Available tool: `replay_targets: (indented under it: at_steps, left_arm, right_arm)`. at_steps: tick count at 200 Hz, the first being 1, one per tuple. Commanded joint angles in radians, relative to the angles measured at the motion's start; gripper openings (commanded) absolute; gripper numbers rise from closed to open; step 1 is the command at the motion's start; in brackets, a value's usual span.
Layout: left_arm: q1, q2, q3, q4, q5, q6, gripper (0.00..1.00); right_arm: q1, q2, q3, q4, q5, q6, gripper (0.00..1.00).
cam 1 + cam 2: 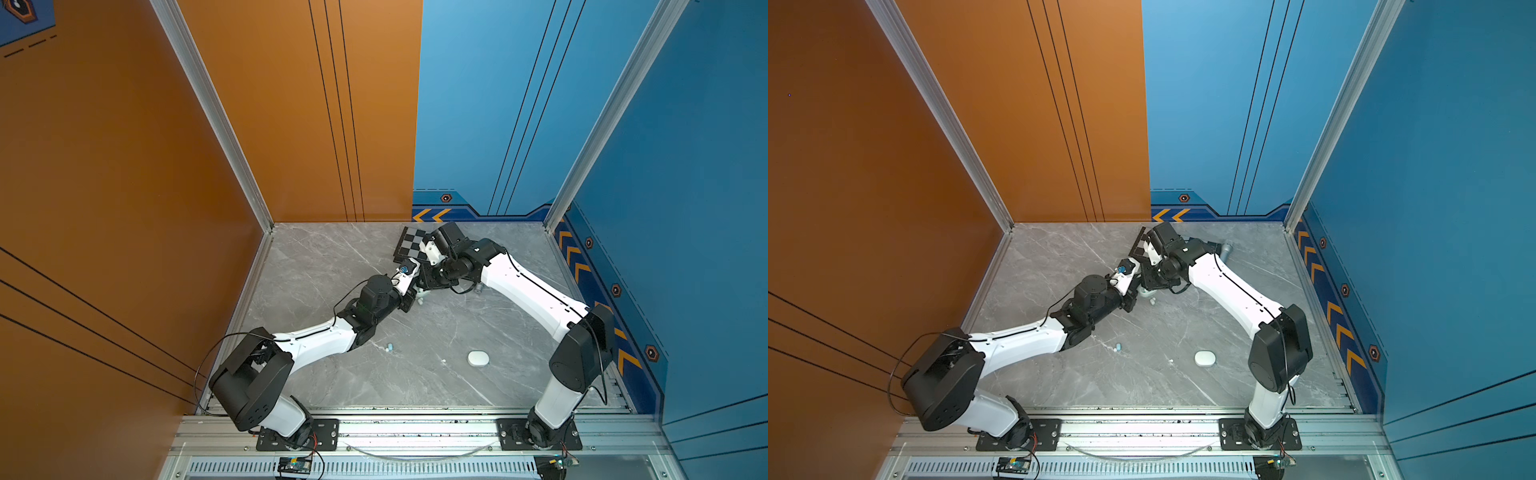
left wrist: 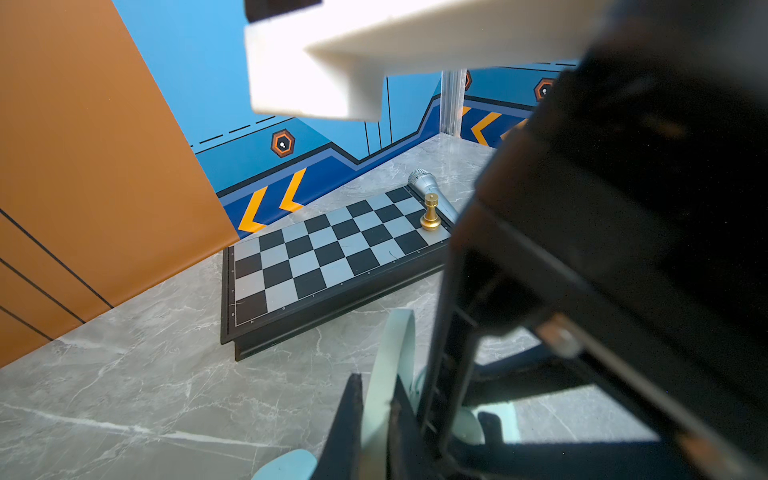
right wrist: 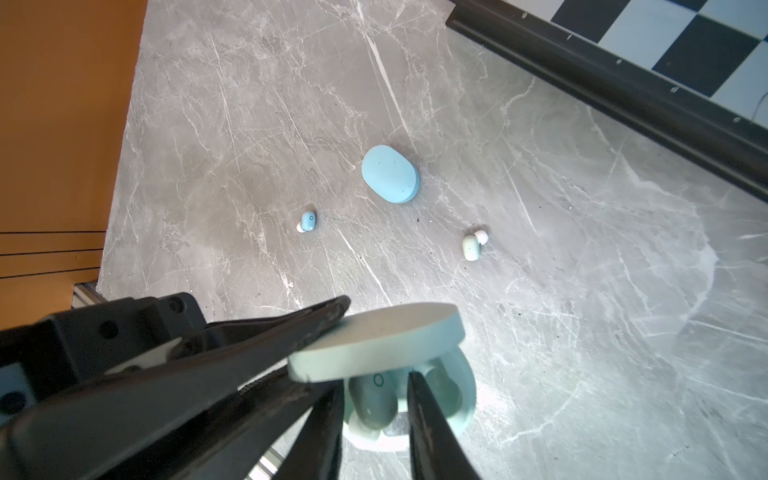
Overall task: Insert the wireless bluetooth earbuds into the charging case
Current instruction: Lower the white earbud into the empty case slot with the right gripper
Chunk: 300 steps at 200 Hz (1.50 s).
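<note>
Presently, by item.

Left hand (image 2: 376, 390): clamped shut on the lid (image 3: 386, 336) of the mint case (image 3: 461, 401), pinching its edge and holding it raised. The case hangs open in the air, at this hand's fingertips.

Right hand (image 3: 373, 388): jaws a narrow gap apart, tips lowered into the open case, with one of my fingers (image 3: 428, 428) on each side of a bud (image 3: 372, 405). Whether they touch it I cannot tell.

Bud: mint, seated in a well of the case, ring mark up, between my right fingertips. The well next to it is half hidden by a finger, so its contents are unclear.

Mint bud (image 3: 471, 247): loose on the table, white tip, well below both hands.

Blue case (image 3: 390, 174): closed, flat on the table, farther out from my right hand than the mint bud.

Blue bud (image 3: 308, 220): loose, white tip, near the blue case but not touching it.

White case (image 1: 478, 358): closed, well apart from both hands, back toward my right arm's base.

Chessboard (image 2: 332, 249): beyond both hands, near the back wall.

Gold piece (image 2: 430, 214): upright on a far corner square of the chessboard.

Microphone (image 2: 424, 183): lying just beside that corner, off the board.
</note>
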<state>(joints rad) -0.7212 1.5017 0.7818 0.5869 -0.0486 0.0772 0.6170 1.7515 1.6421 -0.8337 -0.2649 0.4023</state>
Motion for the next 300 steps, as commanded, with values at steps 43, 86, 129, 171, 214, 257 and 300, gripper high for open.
replay_targets:
  at_steps: [43,86,129,171,214,257,300]
  left_arm:
    - [-0.005,-0.013,0.024,0.022,0.004,-0.015,0.00]
    - [-0.005,-0.009,0.024,0.022,0.004,-0.017,0.00]
    - [0.000,-0.011,0.024,0.022,0.007,-0.017,0.00]
    - [0.000,-0.006,0.022,0.022,0.009,-0.017,0.00]
    - [0.000,-0.004,0.024,0.022,0.007,-0.017,0.00]
    - [0.000,-0.009,0.026,0.021,0.011,-0.018,0.00]
    - [0.001,-0.011,0.020,0.021,0.009,-0.016,0.00]
  right_arm:
    - [0.004,-0.024,-0.008,0.019,-0.016,0.015,0.30]
    - [0.006,-0.038,-0.028,0.018,-0.029,0.015,0.27]
    - [0.008,-0.053,-0.044,0.018,-0.026,0.017,0.26]
    - [0.008,-0.063,-0.042,0.018,-0.024,0.015,0.26]
    - [0.009,-0.060,-0.042,0.018,-0.034,0.014,0.26]
    - [0.009,-0.053,-0.047,0.020,-0.022,0.003,0.26]
    - [0.022,-0.044,-0.035,0.022,-0.041,0.003,0.24]
